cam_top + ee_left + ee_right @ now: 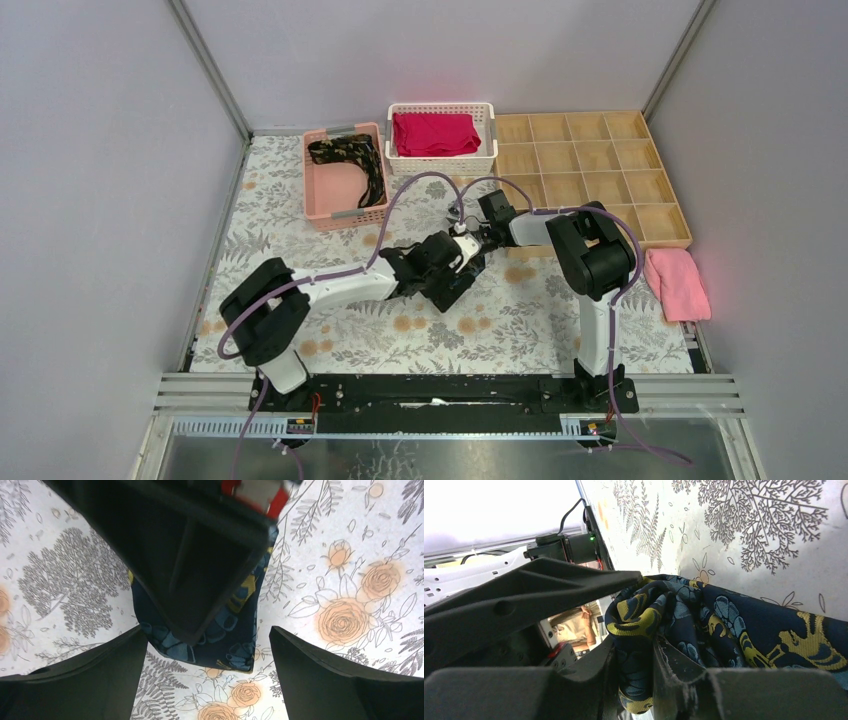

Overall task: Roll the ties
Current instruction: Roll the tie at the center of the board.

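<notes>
Navy fabric with blue and yellow motifs identifies the tie (pixel 225 650) being worked. It lies on the floral table covering (pixel 350 555) at mid-table, where both arms meet.

Right gripper (pixel 644 630): clamped on a bunched fold of the tie, with fabric gathered between its fingers.

Left gripper (pixel 206 635): spread fully and holding nothing, with one finger on each side of the tie's end.

In the left wrist view, the tie's long axis runs from under the right gripper toward the gap between the left fingers. The free end therefore sits directly below the left gripper, centred in that gap. Only the right arm is in contact.

Judgement: rolling is at an early stage. The next move depends on the left gripper descending in line with that axis.

Further ties (pixel 350 160) lie in the pink basket (pixel 325 200).
</notes>
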`<state>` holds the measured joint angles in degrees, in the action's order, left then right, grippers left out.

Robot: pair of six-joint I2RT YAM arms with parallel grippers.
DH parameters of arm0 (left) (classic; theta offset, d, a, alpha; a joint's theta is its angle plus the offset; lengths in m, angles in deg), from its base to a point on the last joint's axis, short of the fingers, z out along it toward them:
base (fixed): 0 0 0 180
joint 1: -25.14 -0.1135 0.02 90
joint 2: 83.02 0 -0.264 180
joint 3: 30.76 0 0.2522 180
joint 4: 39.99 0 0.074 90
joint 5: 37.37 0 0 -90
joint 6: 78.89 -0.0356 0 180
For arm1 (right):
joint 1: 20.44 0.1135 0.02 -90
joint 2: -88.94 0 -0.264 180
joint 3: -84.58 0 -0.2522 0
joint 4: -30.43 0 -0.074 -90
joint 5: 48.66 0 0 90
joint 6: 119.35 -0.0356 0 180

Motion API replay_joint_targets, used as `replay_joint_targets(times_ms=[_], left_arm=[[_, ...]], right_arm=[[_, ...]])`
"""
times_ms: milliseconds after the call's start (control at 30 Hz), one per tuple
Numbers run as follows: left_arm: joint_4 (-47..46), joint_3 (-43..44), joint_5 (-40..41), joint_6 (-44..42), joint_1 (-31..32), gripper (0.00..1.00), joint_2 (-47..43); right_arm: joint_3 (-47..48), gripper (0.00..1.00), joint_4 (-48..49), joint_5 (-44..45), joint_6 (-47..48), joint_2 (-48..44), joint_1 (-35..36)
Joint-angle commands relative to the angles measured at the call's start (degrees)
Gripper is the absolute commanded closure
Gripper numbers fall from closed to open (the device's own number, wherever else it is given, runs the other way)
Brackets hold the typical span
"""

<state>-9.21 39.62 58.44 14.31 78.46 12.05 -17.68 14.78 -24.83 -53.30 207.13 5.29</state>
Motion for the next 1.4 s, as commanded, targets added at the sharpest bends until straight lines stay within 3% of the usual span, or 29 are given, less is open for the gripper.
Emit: replay_joint_targets(times_ms=[0,133,533,900,967,1100,1367], left_arm=[[1.60,5.80,1.05,-2.79,0.22,0.01,3.91],[1.52,7.67,2.23,-5.44,0.23,0.01,7.18],[3.49,9.34,-10.44,-7.69,-1.56,0.01,9.22],[0.63,8.23,-12.47,-6.78,-1.72,0.01,14.43],[0.24,7.84,-12.17,-6.72,-1.84,0.01,14.77],[0.30,7.82,-13.35,-6.33,-2.78,0.01,15.63],[0.28,7.05,-13.34,-5.38,-3.44,0.02,16.66]], right_arm=[[0.09,0.80,1.28,-1.96,-0.67,-0.05,0.28],[0.26,0.80,1.14,-2.03,-0.49,-0.43,0.28],[-0.32,0.80,1.37,-2.63,-0.84,-1.47,0.28],[-0.83,0.78,3.38,-3.32,-1.11,-1.75,0.28],[-0.84,0.74,2.52,-2.92,-0.58,-2.54,0.24],[-0.48,0.52,-1.30,-0.12,0.63,-4.74,0.33],[-0.57,0.29,-3.01,5.66,-0.47,-11.51,0.15]])
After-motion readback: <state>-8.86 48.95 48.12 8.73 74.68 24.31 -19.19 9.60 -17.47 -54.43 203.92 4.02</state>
